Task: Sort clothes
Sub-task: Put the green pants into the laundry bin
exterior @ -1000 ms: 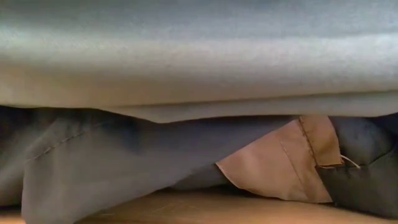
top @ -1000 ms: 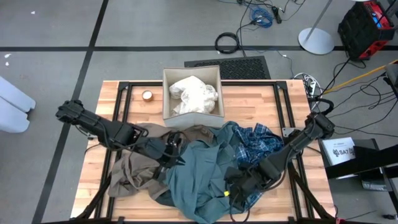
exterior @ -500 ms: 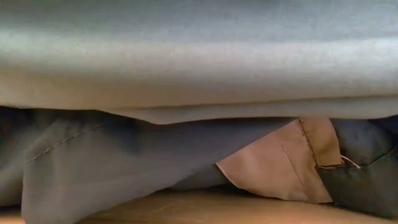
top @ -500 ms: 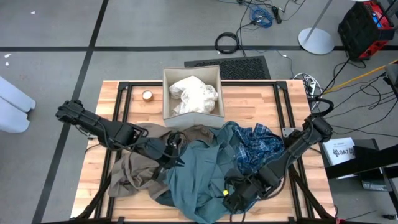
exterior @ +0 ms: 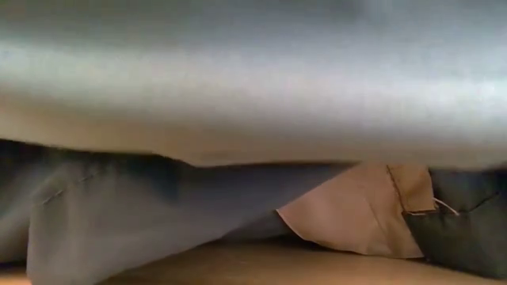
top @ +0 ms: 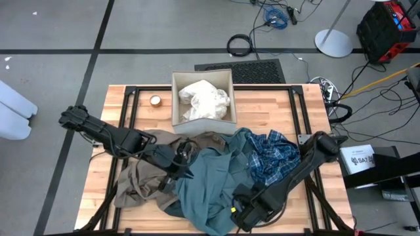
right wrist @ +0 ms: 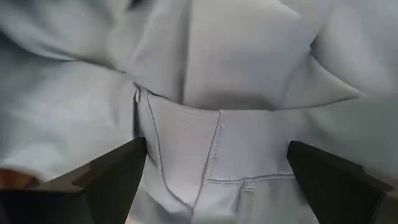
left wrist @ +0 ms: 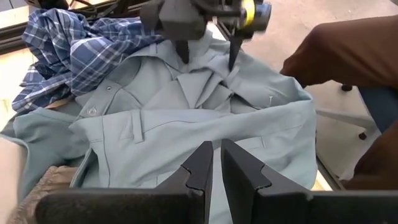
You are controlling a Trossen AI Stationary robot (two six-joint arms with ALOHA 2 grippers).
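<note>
Two grippers work the pile: the right gripper (top: 237, 211), jaws wide, hangs just over the teal trousers (top: 210, 190) to grab them; the left gripper (top: 182, 159) is nearly clenched, grasping nothing I can see.

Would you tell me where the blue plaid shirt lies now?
High view: the blue plaid shirt lies right of centre, beside the teal-grey trousers.

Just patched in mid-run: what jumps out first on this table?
A heap of clothes covers the near half of the table, with the teal-grey trousers spread on top between a tan-brown garment and a blue plaid shirt. The right gripper hangs wide open over the teal-grey trousers' near edge, while the left gripper sits nearly closed at the heap's middle. Behind, a beige fabric box holds cream-white pieces.
</note>
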